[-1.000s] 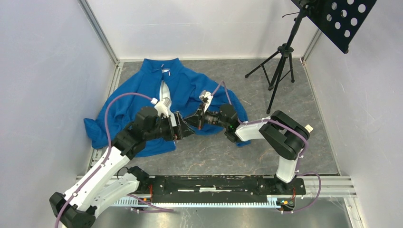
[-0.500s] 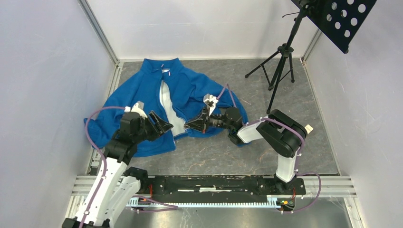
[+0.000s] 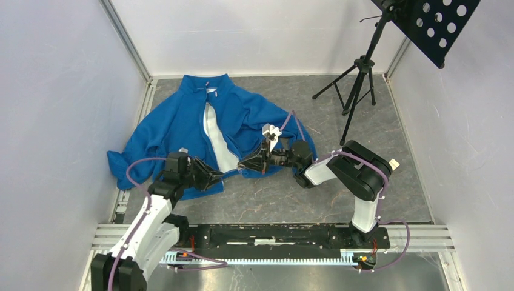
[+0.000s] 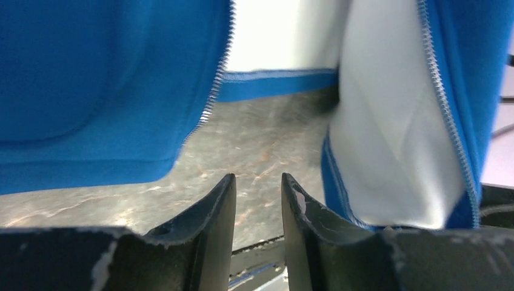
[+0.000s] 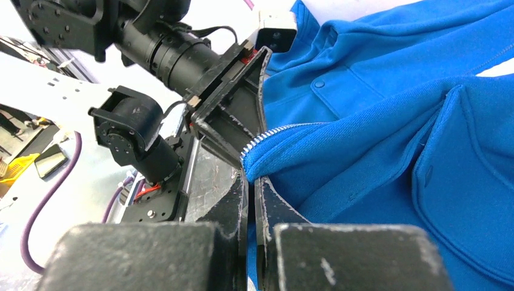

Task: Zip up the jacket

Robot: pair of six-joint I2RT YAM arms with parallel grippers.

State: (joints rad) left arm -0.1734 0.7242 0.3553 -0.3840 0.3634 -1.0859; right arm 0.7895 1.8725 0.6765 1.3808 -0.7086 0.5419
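One jacket (image 3: 176,124), two arms, left arm (image 3: 145,215) and right arm (image 3: 363,176), two end effectors, left end effector (image 3: 217,176) and right end effector (image 3: 243,163), one tripod stand (image 3: 357,79), apparently one perforated panel (image 3: 436,24), partly cropped, one worktop (image 3: 285,200).

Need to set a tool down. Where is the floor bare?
Bare grey floor between the bright blue fleece jacket and black base rail, and beside the black tripod stand. Crowded around left gripper and right gripper.

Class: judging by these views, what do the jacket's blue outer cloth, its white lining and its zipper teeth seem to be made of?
Outer cloth of the jacket: likely fleece, matt and soft-looking, lying in thick rounded folds. Its lining: smooth, thin white fabric, fibre unclear. Its zipper teeth: small, pale, evenly ridged; plastic or metal, hard to tell.
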